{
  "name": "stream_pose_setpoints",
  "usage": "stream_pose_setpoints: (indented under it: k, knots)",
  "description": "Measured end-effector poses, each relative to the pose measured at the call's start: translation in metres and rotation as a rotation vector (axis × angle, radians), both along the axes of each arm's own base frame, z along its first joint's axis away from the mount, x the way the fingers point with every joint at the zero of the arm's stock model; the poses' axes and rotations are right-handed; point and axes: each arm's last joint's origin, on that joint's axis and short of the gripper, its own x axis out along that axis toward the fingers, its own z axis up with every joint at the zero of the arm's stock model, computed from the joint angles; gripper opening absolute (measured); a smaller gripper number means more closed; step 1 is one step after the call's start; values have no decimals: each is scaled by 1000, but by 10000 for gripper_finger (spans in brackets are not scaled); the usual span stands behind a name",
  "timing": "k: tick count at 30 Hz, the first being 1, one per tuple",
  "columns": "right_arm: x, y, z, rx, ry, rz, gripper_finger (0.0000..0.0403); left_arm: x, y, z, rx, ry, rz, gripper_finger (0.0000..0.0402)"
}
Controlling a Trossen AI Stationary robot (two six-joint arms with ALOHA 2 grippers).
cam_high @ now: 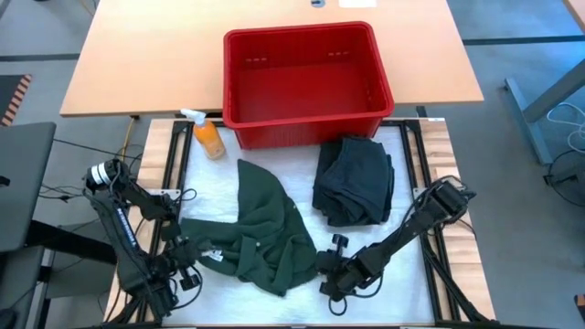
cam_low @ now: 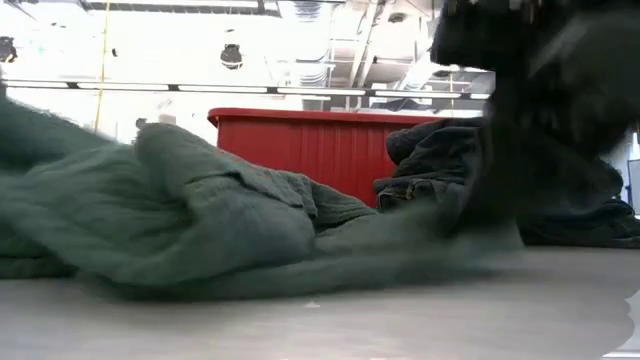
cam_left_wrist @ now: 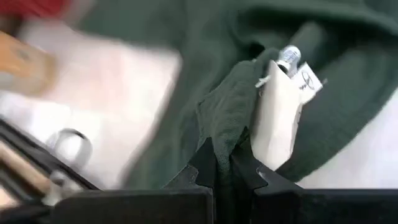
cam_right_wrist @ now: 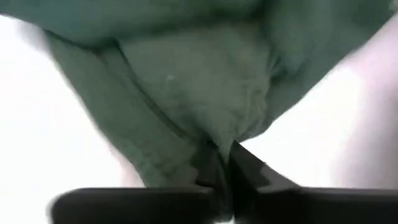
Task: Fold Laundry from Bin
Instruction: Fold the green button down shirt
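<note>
The low view is losing its upper right corner to a dark blurred arm, and only the top of the red bin (cam_low: 330, 140) is showing above the rumpled cloth. In the high view the bin's floor is lying bare and its ribbed plastic walls are standing at the far edge of the white mat (cam_high: 292, 183), with a small orange spray bottle (cam_high: 208, 137) just beside its left corner. A dark green garment (cam_high: 265, 228) is sprawling in soft, wrinkled folds across the middle of the mat, and a folded stack of dark clothes (cam_high: 354, 180) is sitting just in front of the bin, to the right. The left gripper (cam_high: 187, 259) is pinching the green garment's left edge, fingers together on a bunched fold next to a white label (cam_left_wrist: 280, 112). The right gripper (cam_high: 331, 274) is clamping the garment's near right edge, its fingers (cam_right_wrist: 249, 171) pressing together on a gathered point of cloth.
</note>
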Motion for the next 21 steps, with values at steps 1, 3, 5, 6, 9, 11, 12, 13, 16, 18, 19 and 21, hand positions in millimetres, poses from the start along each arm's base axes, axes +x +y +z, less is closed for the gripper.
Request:
stream_pose_setpoints:
  k: [1,3,5,6,9,11,12,13,16,18,19,21]
  knots:
    - [-2,-2,13,-24,8,27,34,-1,0,9,25,-30,1,0]
    - [-8,-6,49,-51,0,57,22,-3,-2,27,38,-127,-3,0]
    - [-17,-14,83,-101,4,51,27,-3,-2,45,38,-233,-85,0]
    - [-22,-18,99,-132,13,55,27,-3,-1,55,26,-300,-107,0]
    - [-35,-29,153,-194,-7,104,22,-3,6,79,26,-455,-132,0]
    - [-45,-35,184,-205,-31,150,22,-3,9,88,28,-508,-148,0]
    - [-50,-38,197,-205,-30,172,22,-4,11,91,23,-519,-148,0]
    - [-56,-41,206,-196,-16,193,22,-5,13,93,18,-522,-148,0]
    - [-72,-50,218,-173,63,183,22,-5,14,92,18,-521,-144,0]
    - [-84,-58,216,-141,154,107,22,-5,14,92,12,-525,-138,0]
    - [-90,-62,211,-120,215,53,22,-5,14,92,12,-526,-136,0]
    - [-100,-67,196,-79,339,-63,22,-5,14,92,10,-527,-135,0]
